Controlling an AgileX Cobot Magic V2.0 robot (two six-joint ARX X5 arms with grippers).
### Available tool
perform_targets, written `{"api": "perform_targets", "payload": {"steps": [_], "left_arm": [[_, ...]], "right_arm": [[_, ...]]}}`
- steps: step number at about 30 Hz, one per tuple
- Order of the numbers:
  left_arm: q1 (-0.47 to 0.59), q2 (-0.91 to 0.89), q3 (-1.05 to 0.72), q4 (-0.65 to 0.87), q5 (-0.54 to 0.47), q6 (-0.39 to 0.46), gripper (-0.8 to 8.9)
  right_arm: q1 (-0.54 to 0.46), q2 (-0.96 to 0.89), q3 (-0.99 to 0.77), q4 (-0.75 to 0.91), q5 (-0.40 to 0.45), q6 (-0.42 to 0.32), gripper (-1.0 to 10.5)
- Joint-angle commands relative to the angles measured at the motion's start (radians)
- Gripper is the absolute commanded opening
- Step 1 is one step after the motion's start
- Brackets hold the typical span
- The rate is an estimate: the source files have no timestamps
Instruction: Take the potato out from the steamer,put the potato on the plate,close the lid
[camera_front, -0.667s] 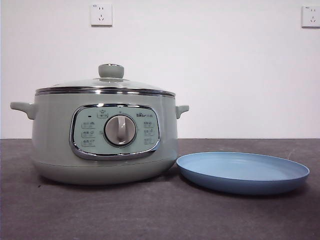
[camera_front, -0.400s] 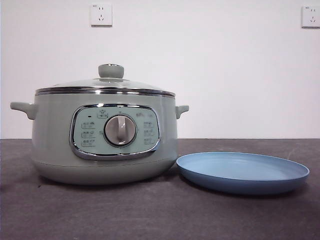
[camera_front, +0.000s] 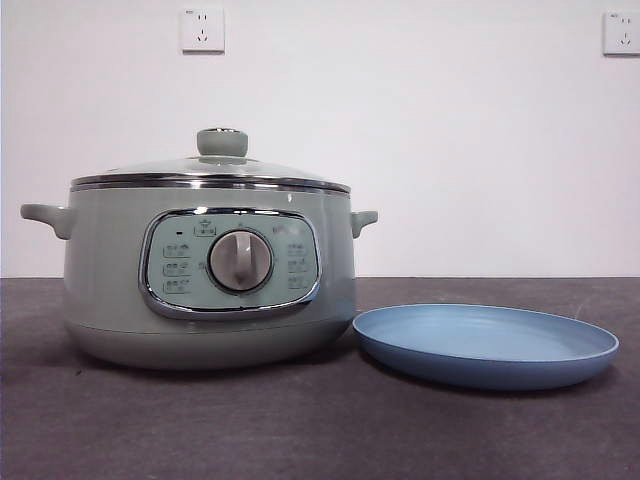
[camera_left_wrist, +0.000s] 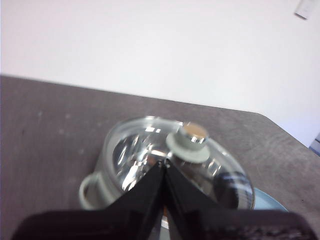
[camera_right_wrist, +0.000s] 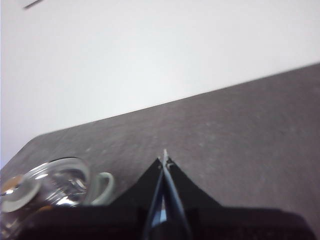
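The steamer sits at the left of the front frame with the lid seated on its rim, so the potato is hidden inside and I cannot see it. The plate lies bare on the surface just beside the pot, lower right, close for a short carry. My left claw rises clenched and empty, still short of the lid's knob, presumably to lift it first. My right claw rises too, pinched closed on nothing.
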Motion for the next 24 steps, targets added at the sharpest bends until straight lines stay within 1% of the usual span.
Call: {"api": "perform_targets", "payload": {"steps": [1,3,7,9,12,15,20,21,24], "left_arm": [[-0.016,0.080,0.102,-0.010,0.004,0.082,-0.06],[-0.024,0.133,0.172,-0.016,0.004,0.119,-0.06],[-0.041,0.243,0.323,-0.049,0.003,0.178,-0.06],[-0.046,0.297,0.393,-0.074,0.004,0.203,-0.06],[-0.049,0.386,0.496,-0.127,0.005,0.243,-0.06],[-0.050,0.478,0.587,-0.196,0.010,0.273,-0.06],[-0.049,0.620,0.693,-0.316,0.087,0.277,-0.07],[-0.050,0.642,0.703,-0.330,0.107,0.277,-0.07],[-0.056,0.685,0.706,-0.331,0.157,0.277,-0.04]], "right_arm": [[0.023,0.095,0.127,-0.035,-0.048,-0.084,-0.1],[0.042,0.166,0.215,-0.071,-0.087,-0.119,-0.1],[0.091,0.306,0.391,-0.164,-0.137,-0.195,-0.1],[0.114,0.367,0.472,-0.220,-0.142,-0.225,-0.1],[0.149,0.450,0.583,-0.308,-0.140,-0.301,-0.1],[0.192,0.522,0.680,-0.396,-0.140,-0.355,-0.1],[0.275,0.617,0.802,-0.562,-0.139,-0.454,-0.1],[0.288,0.628,0.813,-0.578,-0.138,-0.466,-0.1],[0.311,0.642,0.819,-0.582,-0.137,-0.469,0.1]]}}
